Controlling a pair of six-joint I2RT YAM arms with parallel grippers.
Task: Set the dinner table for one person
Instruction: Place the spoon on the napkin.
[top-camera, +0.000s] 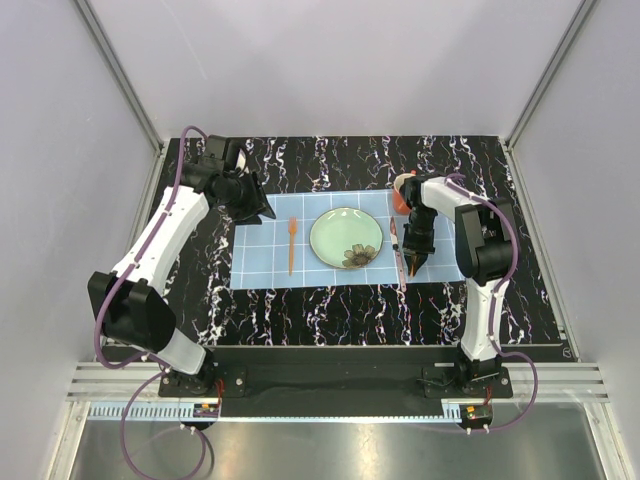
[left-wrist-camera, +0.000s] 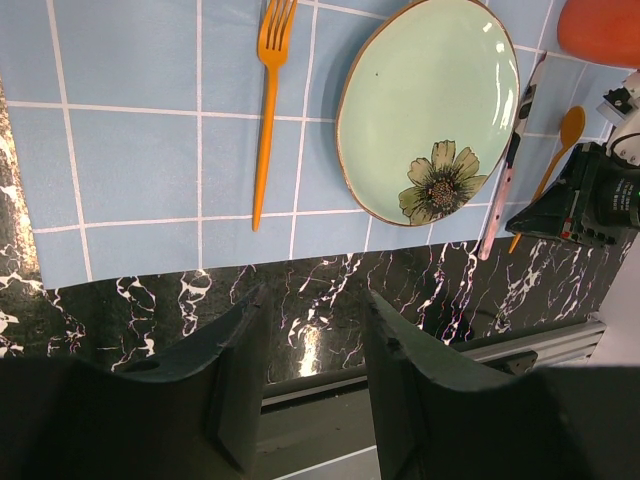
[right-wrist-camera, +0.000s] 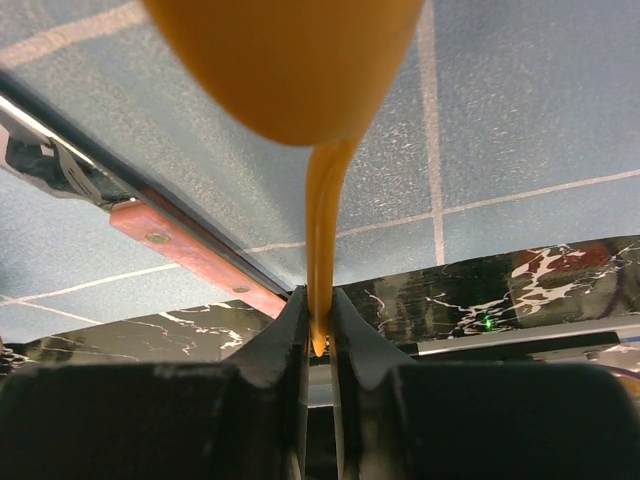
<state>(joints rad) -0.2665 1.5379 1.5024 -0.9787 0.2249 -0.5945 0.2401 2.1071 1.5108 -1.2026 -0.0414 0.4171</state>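
1. On the dinner table (top-camera: 340, 160), glossy black with white veins and filling most of the top view: spotting a light blue gridded placemat (top-camera: 262, 255) laid flat across the middle.
2. Dead centre of that mat, got a pale green plate (top-camera: 345, 238) with a flower painted near its edge.
3. Left of the plate, seeing an orange fork (top-camera: 292, 245), well clear of the rim, tines pointing to the far side.
4. Right of the plate, just beside the rim, spotting a knife (left-wrist-camera: 503, 180) with a pinkish handle. Just beside that, an orange spoon (left-wrist-camera: 570, 125), bowl toward the far side.
5. Past the spoon's bowl, at the mat's far right corner, noticing a round orange thing (left-wrist-camera: 600, 30); cup or bowl, can't tell.
6. Looking at the right gripper (right-wrist-camera: 318, 315): low over the mat's near right edge, jaws hugging the very tip of the spoon handle with hardly any gap. Honestly can't tell whether pinching it or slack around it.
7. Over to the left gripper (left-wrist-camera: 318, 310): parked above the mat's far left corner, up off the table, jaws spread, nothing between them.
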